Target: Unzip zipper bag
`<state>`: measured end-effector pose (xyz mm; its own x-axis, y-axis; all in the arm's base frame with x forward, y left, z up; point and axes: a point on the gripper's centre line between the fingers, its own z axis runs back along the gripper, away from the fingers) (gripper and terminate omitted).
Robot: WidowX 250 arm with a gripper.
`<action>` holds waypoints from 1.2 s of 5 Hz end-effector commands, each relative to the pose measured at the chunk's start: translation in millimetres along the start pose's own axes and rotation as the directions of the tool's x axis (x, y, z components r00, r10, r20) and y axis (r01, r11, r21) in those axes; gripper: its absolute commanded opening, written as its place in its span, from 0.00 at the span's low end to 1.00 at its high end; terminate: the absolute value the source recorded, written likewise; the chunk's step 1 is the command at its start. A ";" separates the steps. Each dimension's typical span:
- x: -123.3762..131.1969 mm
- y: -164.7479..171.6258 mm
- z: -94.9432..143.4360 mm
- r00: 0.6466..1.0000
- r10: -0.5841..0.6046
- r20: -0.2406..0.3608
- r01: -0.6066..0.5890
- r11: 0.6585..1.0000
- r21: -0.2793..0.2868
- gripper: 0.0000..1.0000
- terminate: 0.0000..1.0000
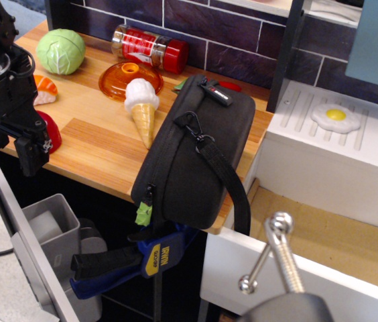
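The gripper (pixel 31 151) hangs at the desk's (pixel 102 144) left edge, apart from every object; its fingers point down and the gap between them is hidden, so whether it stands wide or narrow cannot be told. Behind it, near the rear left corner, lie a cabbage (pixel 60 51), a sushi piece (pixel 44 89) and a red half-round (pixel 49 131). Toward the middle rear are an orange lid (pixel 130 80), a red jar (pixel 150 47) on its side, and an ice cream cone (pixel 141 107) just left of the bag (pixel 192 157). The bag lies on the right half of the desk, its long axis running from the rear right toward the front edge, with its near end overhanging that edge. A blue clamp (pixel 145 258) below the front edge appears to pin it in place. The strap (pixel 226 178) runs across the top and hangs off the right front corner. The green pull tab (pixel 143 213) hangs at the bag's near left end, just below the front edge. The step in hand is judged to be the approach to the tab. To do it well, the gripper should travel right along the front edge, open enough to straddle the tab, close on the tab alone, clear of the clamp handle beneath. The pull should then follow the zipper line around the bag's edge, kept low and parallel to it. The strap should be avoided.
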<state>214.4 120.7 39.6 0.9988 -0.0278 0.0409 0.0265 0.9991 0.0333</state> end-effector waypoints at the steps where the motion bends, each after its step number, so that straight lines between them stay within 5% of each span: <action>1: 0.0 0.0 0.0 1.000 0.000 0.000 0.000 1.000 0.000 1.00 0.00; 3: -31.4 -46.8 30.3 0.995 -0.097 -0.038 0.092 0.990 -0.104 1.00 0.00; 6: -38.8 -131.7 14.3 0.997 -0.055 -0.062 0.047 0.993 -0.112 1.00 0.00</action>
<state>169.9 -14.7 41.2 0.9962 -0.0745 -0.0443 0.0711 0.9946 -0.0754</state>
